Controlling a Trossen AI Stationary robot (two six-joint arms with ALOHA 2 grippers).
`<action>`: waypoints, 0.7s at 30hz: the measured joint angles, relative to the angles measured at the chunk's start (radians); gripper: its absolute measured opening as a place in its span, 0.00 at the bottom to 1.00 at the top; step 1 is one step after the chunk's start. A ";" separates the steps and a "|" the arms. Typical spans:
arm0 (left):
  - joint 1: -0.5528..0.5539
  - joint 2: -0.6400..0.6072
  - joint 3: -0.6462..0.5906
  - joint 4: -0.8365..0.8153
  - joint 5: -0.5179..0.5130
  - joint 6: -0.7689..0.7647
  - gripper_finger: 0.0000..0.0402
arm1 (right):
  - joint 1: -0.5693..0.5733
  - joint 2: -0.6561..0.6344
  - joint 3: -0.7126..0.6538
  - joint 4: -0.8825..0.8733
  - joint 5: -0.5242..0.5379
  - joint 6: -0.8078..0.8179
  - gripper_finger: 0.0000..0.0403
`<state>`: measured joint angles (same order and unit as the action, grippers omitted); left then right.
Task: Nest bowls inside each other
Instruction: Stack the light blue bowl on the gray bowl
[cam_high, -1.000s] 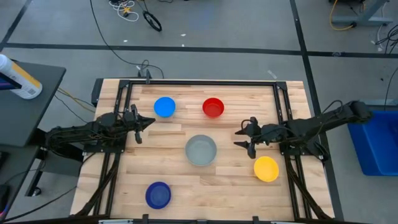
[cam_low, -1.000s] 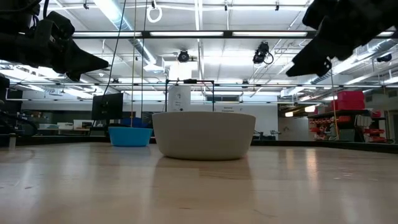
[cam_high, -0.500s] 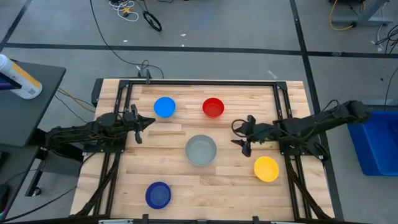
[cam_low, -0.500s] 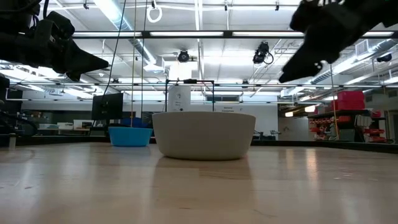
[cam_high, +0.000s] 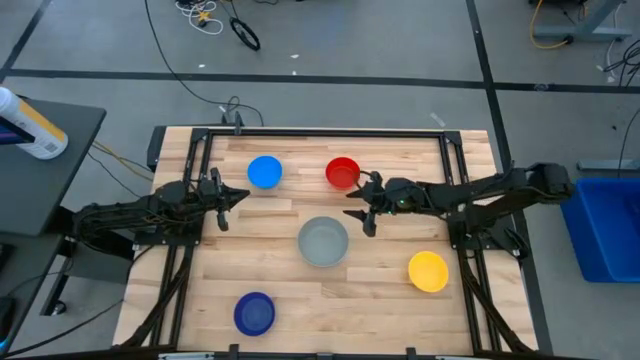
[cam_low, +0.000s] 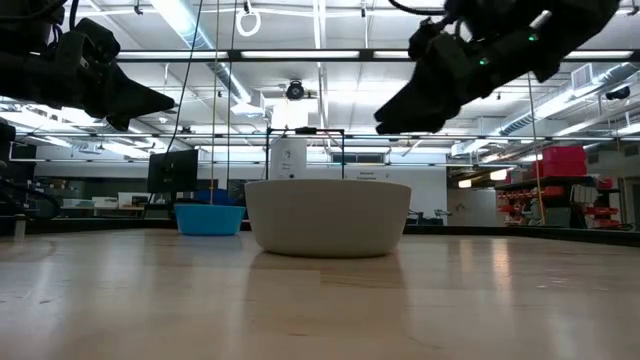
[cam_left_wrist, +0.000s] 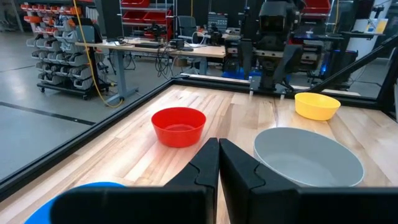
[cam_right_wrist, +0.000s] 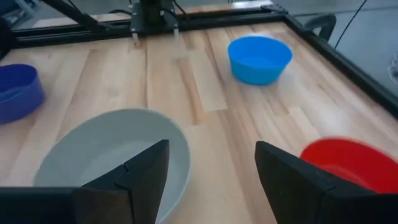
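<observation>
Pale butcher-block wood is making up the table (cam_high: 290, 285), and five small round plastic bowls are sitting on it, all apart, none nested. The grey plastic bowl (cam_high: 323, 242), slightly the largest, is sitting at the middle of the table; in the low view it (cam_low: 328, 216) is filling the centre, upright on the wood. The light blue plastic bowl (cam_high: 265, 172) is lying toward the far edge on the left arm's side, and the red plastic bowl (cam_high: 342, 173) is lying beside it along that same far stretch, toward the right. The yellow plastic bowl (cam_high: 428, 271) is resting on the right arm's side, nearer the front, and the dark blue plastic bowl (cam_high: 254, 313) is sitting near the front edge on the left.

The right gripper (cam_high: 364, 207) is reaching out over the table with its two dark fingers spread wide and nothing between them; it is hovering between the red bowl and the grey bowl, just beside the rims of both. Its wrist camera is looking past the parted fingers (cam_right_wrist: 140, 176) at the grey bowl (cam_right_wrist: 109, 155) on one side and the red bowl (cam_right_wrist: 348, 163) on the other.

The left gripper (cam_high: 228, 198) is waiting at the table's left side, near the light blue bowl, its fingers (cam_left_wrist: 202, 171) pressed together and holding nothing.
</observation>
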<state>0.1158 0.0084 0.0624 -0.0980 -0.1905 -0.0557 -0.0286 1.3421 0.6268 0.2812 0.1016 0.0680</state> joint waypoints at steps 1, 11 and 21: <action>0.000 0.000 0.000 0.000 0.000 0.000 0.04 | 0.000 0.014 0.017 0.000 0.001 -0.015 0.62; 0.004 0.057 -0.054 0.178 -0.086 0.062 0.04 | 0.001 0.033 0.100 -0.065 0.000 -0.085 0.61; 0.077 0.438 -0.054 0.376 -0.030 -0.001 0.07 | 0.002 0.033 0.101 -0.127 0.037 -0.084 0.63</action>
<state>0.1932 0.4463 0.0082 0.2783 -0.2208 -0.0569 -0.0269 1.3754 0.7280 0.1542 0.1383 -0.0158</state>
